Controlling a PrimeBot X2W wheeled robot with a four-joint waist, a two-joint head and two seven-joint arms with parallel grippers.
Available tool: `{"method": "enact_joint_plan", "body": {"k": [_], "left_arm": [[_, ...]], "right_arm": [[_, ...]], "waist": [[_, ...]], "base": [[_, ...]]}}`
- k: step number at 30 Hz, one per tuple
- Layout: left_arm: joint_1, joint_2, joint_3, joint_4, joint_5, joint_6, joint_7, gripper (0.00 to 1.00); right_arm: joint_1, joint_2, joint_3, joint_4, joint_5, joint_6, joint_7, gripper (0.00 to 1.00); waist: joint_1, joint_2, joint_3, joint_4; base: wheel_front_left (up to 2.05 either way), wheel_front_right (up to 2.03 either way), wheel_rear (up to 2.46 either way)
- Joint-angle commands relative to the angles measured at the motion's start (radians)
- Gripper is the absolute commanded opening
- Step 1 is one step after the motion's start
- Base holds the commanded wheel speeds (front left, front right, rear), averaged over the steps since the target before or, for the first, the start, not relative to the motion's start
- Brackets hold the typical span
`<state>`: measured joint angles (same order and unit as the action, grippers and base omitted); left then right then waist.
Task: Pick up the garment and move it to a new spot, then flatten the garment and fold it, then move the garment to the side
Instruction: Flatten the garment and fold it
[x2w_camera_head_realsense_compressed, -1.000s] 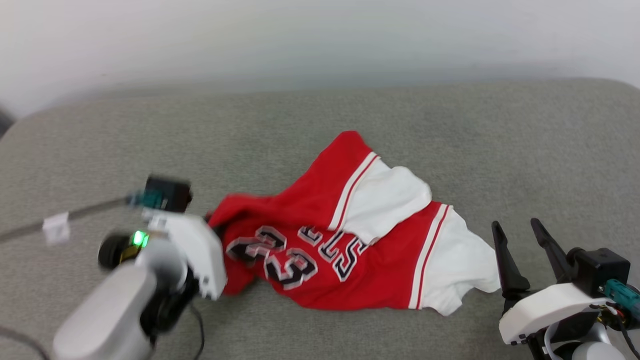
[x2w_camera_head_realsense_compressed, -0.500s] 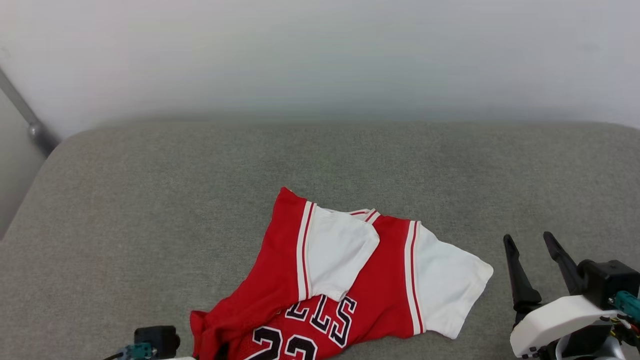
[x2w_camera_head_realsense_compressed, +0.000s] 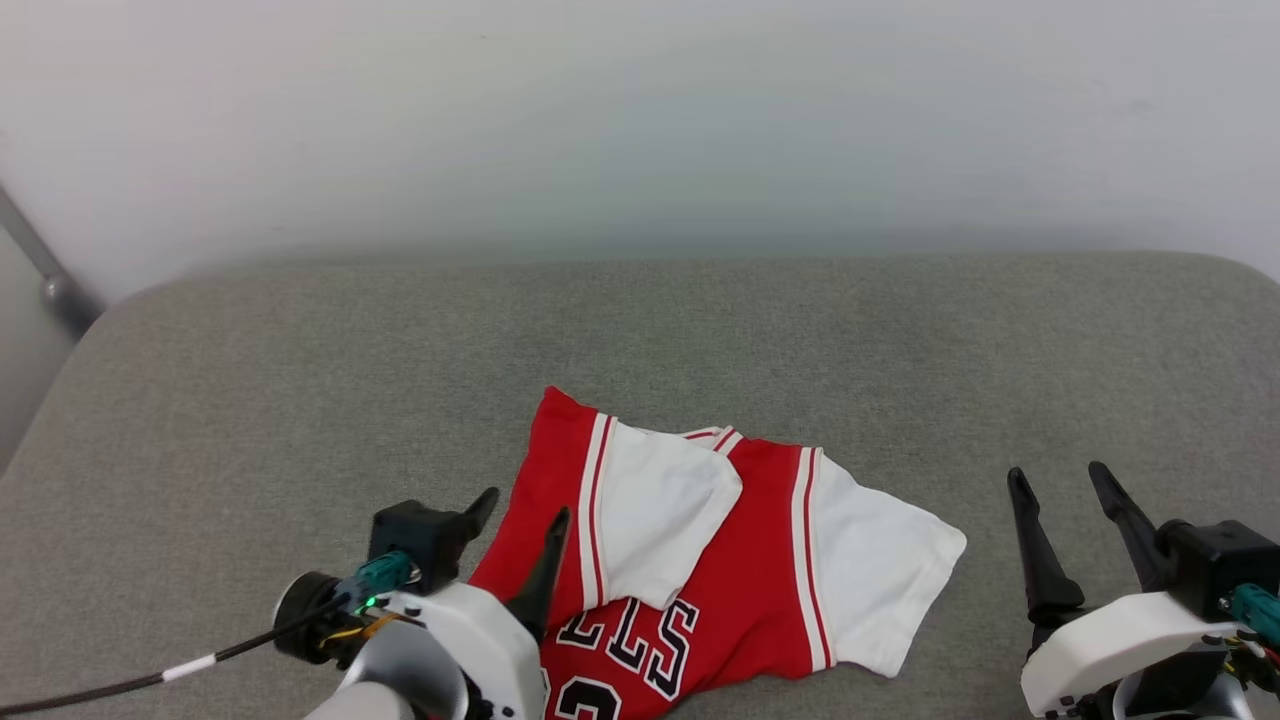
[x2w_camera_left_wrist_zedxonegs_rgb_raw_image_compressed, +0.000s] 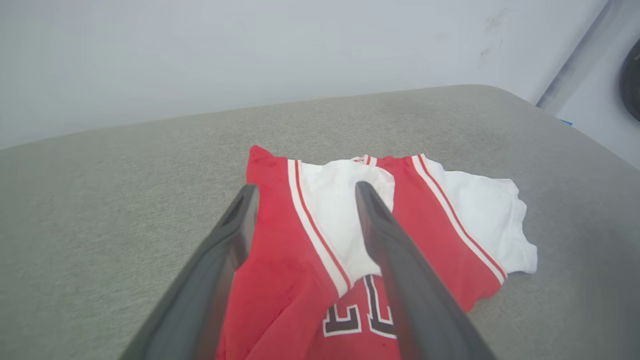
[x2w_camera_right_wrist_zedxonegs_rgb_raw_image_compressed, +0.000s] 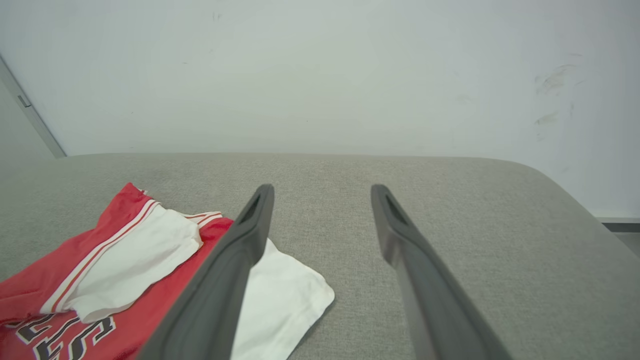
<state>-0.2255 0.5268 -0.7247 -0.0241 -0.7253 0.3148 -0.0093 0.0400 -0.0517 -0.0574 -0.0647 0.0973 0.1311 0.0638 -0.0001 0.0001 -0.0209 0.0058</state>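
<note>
Jersey lies rumpled on the grey padded surface, seemingly laid ready for flattening; left gripper over its edge and right gripper beside it both gape empty.

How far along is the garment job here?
Not done yet: the garment lies on the grey cushion, ungripped. In hand: nothing; left gripper open over its red side, right gripper open, apart. Left: flattening (a white sleeve lies flopped over the chest), folding, moving aside.

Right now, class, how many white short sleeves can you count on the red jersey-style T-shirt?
2. One white short sleeve lies folded over the red jersey-style T-shirt's chest; the other sleeve spreads flat on the grey fabric surface, toward the robot's right.
</note>
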Motion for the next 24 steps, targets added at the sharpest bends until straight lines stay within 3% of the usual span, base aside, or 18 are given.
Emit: {"method": "enact_joint_plan", "body": {"k": [1,6,12,16,22,23,24], "left_arm": [[-0.033,-0.009,-0.023,0.011,0.013,-0.022,0.018,1.00],[-0.156,-0.033,-0.135,0.084,0.045,-0.153,0.140,1.00],[-0.257,-0.060,-0.212,0.189,-0.013,-0.302,0.311,1.00],[-0.303,-0.070,-0.233,0.259,-0.048,-0.353,0.404,1.00],[-0.332,-0.086,-0.256,0.351,-0.093,-0.376,0.510,1.00],[-0.332,-0.086,-0.260,0.365,-0.098,-0.377,0.524,0.82],[-0.332,-0.089,-0.262,0.376,-0.107,-0.380,0.534,0.43]], "right_arm": [[-0.001,0.002,0.000,-0.005,0.009,-0.001,0.003,1.00],[-0.011,0.002,0.004,-0.004,0.017,-0.001,0.001,1.00],[-0.025,0.002,0.018,0.006,0.029,-0.001,-0.011,1.00],[-0.044,0.002,0.031,0.017,0.043,-0.001,-0.023,1.00],[-0.067,0.002,0.047,0.035,0.054,-0.001,-0.038,1.00],[-0.067,0.002,0.048,0.038,0.056,-0.001,-0.039,1.00],[-0.068,0.002,0.047,0.041,0.058,-0.001,-0.041,1.00]], "waist": [[0.0001,-0.0001,0.007,-0.009],[0.0001,-0.0001,0.043,-0.040],[0.0001,-0.0001,0.109,-0.080],[0.0001,-0.0001,0.145,-0.105],[0.0001,-0.0001,0.176,-0.132],[0.0001,-0.0001,0.179,-0.135],[0.0001,-0.0001,0.182,-0.137]], "base": [[0.00,0.00,0.00],[0.00,0.00,0.00],[0.00,0.00,0.00],[0.00,0.00,0.00],[0.00,0.00,0.00],[0.00,0.00,0.00],[0.00,0.00,0.00]]}}
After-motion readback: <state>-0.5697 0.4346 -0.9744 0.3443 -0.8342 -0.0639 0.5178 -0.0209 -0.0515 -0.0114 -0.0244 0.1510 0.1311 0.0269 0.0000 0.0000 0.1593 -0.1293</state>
